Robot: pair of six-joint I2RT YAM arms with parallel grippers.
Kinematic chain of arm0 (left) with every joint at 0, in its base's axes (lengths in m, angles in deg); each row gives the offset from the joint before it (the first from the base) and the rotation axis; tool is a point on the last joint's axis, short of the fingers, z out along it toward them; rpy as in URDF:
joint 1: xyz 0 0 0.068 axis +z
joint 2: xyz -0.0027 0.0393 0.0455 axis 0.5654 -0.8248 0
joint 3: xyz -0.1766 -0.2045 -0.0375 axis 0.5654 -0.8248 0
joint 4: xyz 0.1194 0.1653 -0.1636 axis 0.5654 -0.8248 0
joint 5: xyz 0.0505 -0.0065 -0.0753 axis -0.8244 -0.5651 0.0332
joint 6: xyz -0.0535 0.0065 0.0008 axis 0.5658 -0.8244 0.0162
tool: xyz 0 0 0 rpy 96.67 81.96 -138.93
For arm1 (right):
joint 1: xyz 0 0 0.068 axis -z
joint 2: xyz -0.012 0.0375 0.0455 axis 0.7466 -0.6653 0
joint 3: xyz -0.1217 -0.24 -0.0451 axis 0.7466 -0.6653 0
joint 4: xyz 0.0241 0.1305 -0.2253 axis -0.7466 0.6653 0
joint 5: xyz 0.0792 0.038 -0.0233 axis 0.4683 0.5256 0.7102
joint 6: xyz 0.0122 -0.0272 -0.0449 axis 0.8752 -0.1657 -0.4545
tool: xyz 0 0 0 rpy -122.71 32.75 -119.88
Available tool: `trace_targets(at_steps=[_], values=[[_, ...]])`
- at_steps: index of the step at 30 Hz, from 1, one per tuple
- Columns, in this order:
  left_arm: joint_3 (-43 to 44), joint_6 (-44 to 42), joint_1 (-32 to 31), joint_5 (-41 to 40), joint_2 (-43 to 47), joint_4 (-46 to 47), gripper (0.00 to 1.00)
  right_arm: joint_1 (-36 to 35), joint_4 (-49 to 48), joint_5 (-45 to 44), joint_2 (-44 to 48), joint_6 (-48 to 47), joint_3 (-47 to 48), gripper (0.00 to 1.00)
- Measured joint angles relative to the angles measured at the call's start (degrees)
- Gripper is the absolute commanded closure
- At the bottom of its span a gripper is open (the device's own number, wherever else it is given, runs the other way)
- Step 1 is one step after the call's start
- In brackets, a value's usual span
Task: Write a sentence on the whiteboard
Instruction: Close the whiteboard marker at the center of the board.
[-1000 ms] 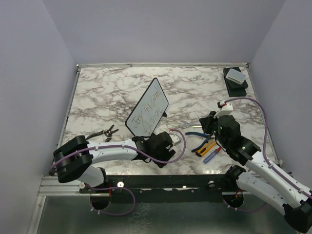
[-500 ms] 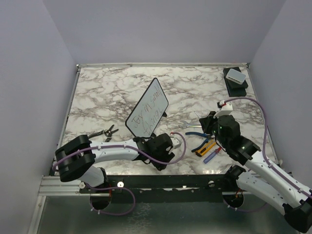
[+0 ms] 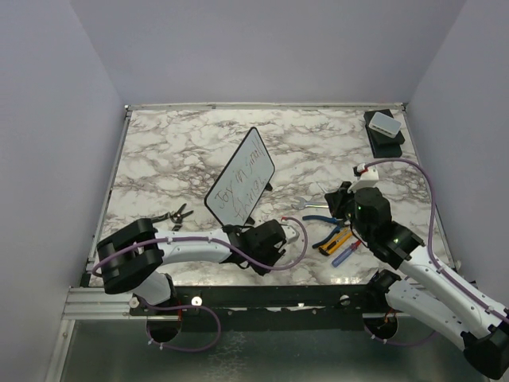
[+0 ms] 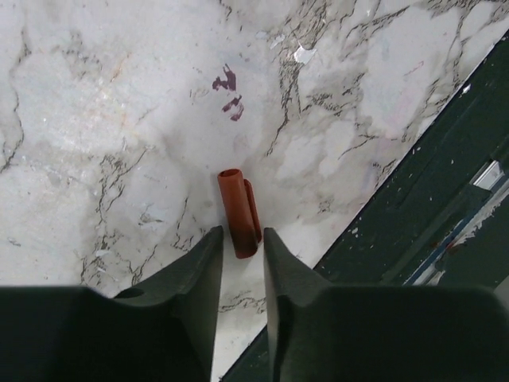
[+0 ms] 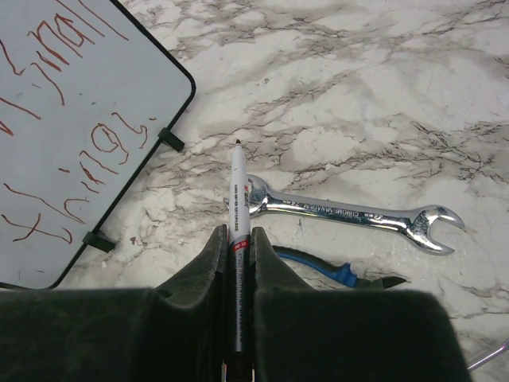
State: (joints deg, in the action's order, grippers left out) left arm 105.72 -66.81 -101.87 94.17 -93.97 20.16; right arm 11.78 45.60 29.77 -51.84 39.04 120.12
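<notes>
The whiteboard (image 3: 241, 177) stands tilted on its feet at mid-table, with the sentence (image 3: 239, 185) in two handwritten lines. Its corner and red letters show in the right wrist view (image 5: 71, 135). My right gripper (image 3: 340, 200) is shut on a white marker (image 5: 238, 215), bare tip forward, to the right of the board and apart from it. My left gripper (image 3: 274, 239) is low by the near edge, below the board. Its jaws stand narrowly open, straddling the near end of a red marker cap (image 4: 235, 199) that lies on the marble.
A steel wrench (image 5: 350, 213) and blue-handled pliers (image 5: 334, 270) lie just ahead of the right gripper. A utility knife and a screwdriver (image 3: 342, 247) lie beside them. Small pliers (image 3: 171, 216) lie at the left. A black box with a white block (image 3: 384, 127) sits far right. Red ink marks (image 4: 229, 91) stain the marble. The dark front rail (image 4: 413, 199) is close.
My left gripper has shifted a little to the right and down toward the near edge. The board and my right arm have not moved.
</notes>
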Motion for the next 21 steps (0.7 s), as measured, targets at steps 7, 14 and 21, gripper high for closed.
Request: trace_targets(at_steps=[7,14,21], values=[[0.4,0.6,-1.0,-1.7,-0.8,1.2,1.00,0.0,1.8,0.0,-0.1,0.0,0.9,0.99],[0.3,-1.1,-1.4,-7.8,3.4,-1.1,1.00,0.0,9.8,1.3,0.0,0.0,6.2,0.99],[1.2,-9.9,1.2,-9.8,15.9,-1.8,1.00,0.2,20.5,16.4,-1.9,-1.5,16.7,0.99]])
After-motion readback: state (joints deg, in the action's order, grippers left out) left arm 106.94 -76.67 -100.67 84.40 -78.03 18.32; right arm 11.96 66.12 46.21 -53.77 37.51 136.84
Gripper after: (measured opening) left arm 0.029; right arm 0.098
